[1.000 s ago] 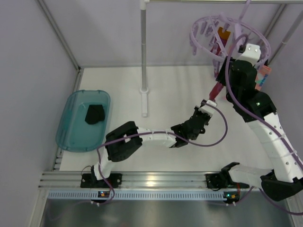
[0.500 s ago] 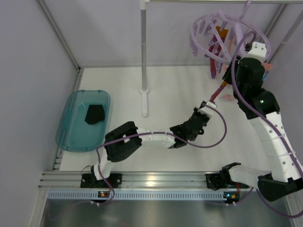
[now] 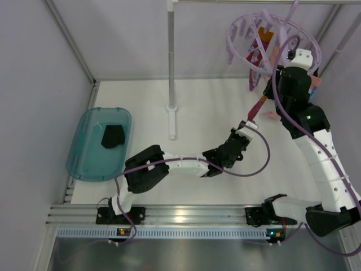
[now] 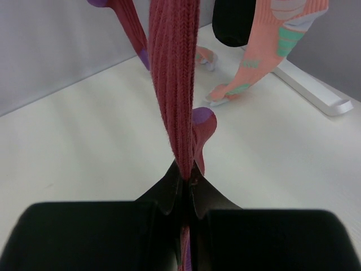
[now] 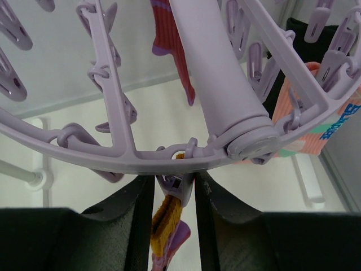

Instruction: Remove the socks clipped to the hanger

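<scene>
Top external: right gripper [image 5: 174, 189] risen to hanger [image 5: 113, 155]; left gripper [image 4: 181, 186] clamps sock [image 4: 175, 73]

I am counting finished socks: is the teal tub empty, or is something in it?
Not empty. One crumpled black sock lies inside the teal tub; nothing else shows in it.

There is one hanger [image 5: 113, 155], and its lilac pegs [image 5: 12, 79] are too many and too overlapped to count. On it hang one black sock [image 4: 231, 22], two salmon pink socks, and two magenta-red socks [image 4: 175, 84] with orange cuffs and purple heels and toes. One teal tub [image 3: 84, 161] holds a second black sock [image 3: 113, 136]. Two white poles stand on the tabletop [image 3: 197, 107]. There are two arms [image 3: 180, 164], with one left end effector [image 4: 185, 180] and one right end effector [image 5: 174, 192].
</scene>
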`<state>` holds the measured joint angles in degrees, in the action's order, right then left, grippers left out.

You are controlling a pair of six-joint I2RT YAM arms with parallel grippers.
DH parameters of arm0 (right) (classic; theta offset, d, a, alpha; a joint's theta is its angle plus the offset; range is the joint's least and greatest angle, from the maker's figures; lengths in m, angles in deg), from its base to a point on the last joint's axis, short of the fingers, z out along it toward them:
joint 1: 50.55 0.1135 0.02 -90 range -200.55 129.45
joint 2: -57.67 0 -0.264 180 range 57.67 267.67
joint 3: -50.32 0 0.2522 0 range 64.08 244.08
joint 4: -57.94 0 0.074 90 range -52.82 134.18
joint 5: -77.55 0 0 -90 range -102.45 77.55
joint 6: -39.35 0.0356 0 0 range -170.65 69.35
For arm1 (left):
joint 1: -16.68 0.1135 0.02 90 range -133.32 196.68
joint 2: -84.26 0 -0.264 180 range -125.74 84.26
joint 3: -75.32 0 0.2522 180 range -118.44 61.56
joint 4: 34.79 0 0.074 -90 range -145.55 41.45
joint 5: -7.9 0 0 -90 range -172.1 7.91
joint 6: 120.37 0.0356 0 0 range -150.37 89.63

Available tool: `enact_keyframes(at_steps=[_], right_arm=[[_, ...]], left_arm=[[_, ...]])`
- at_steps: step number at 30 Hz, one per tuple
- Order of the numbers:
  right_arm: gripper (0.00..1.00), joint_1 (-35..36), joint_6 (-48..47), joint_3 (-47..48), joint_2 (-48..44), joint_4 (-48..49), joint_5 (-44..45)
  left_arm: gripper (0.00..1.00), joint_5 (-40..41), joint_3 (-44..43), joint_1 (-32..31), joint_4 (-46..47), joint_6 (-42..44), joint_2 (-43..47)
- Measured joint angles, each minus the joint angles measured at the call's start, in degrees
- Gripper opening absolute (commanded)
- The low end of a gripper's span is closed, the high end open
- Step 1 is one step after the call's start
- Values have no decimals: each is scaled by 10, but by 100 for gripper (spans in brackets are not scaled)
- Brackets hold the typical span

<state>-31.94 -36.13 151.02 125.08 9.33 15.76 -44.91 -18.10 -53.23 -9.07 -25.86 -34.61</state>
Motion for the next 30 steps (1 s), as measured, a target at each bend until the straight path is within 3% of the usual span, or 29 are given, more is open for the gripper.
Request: enact_keyframes(at_steps=[7, 8, 10, 13, 16, 21, 30], right_arm=[[2, 0, 2, 5, 7, 0, -16], [12, 0, 2, 5, 6, 0, -18], [41, 0, 2, 5, 4, 0, -20], [54, 0, 7, 5, -1, 0, -23], [60, 0, 12, 5, -5, -3, -23], [59, 0, 21, 5, -9, -13, -23], [40, 2, 37, 20, -10, -36, -19]], left_arm=[[0, 4, 0, 0, 0, 0, 0], [0, 5, 0, 0, 0, 0, 0], [0, 7, 0, 0, 0, 0, 0], [0, 12, 0, 0, 0, 0, 0], [0, 13, 0, 0, 0, 0, 0], [0, 13, 0, 0, 0, 0, 0], [0, 15, 0, 0, 0, -1, 0]])
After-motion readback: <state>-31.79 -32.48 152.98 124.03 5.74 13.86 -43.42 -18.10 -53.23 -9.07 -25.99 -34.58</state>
